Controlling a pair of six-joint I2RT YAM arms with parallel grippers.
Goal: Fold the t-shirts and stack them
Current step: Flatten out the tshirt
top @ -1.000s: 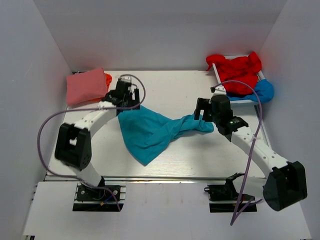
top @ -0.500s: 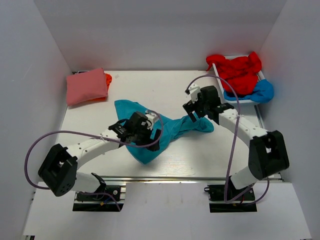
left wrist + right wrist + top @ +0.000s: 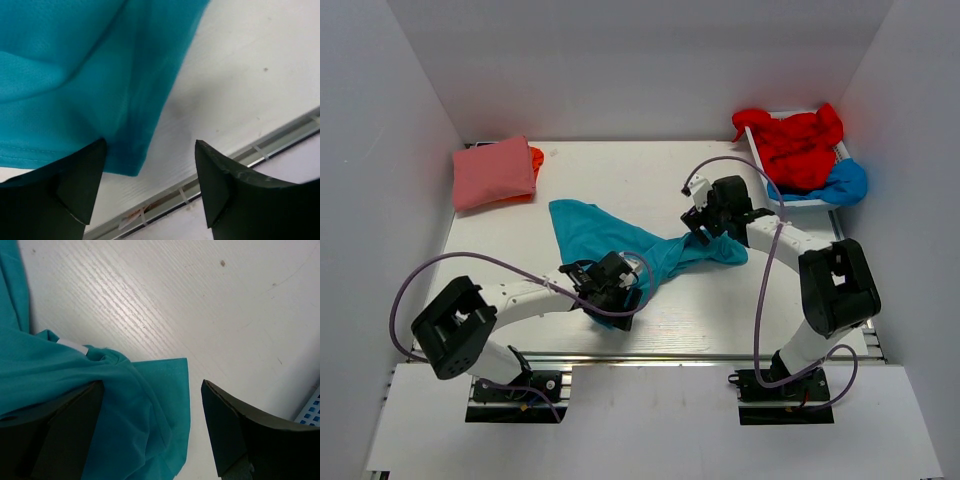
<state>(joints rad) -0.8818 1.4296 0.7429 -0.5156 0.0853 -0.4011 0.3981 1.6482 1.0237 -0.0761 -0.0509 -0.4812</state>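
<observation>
the task looks less than half done. a pink shirt [image 3: 493,172] lies folded at the far left corner of the table [image 3: 650,180], on top of an orange shirt [image 3: 535,158] of which only an edge shows, so a stack of two seems started there. a red shirt [image 3: 795,140] and a blue shirt [image 3: 845,183] sit crumpled in the white tray [image 3: 805,203] at the far right, not yet folded.

the teal shirt [image 3: 590,235] is the one in hand. it lies unfolded across the middle of the table, broad at the left and twisted into a rope toward the right, so it needs spreading flat before any fold.

the left gripper [image 3: 620,290] sits low at the near hem of the shirt. its wrist view shows the fingers spread wide, with a hemmed corner of the cloth lying just inside the left finger [image 3: 80,180] and bare table across the rest of the gap; nothing is gripped. the right gripper [image 3: 705,228] is at the bunched right end, its fingers also wide apart over a loose fold and a small white tag [image 3: 70,344], holding nothing.

left to do, by this reckoning: flatten and fold the teal shirt, carry it to the pink stack, then the red and the blue.
</observation>
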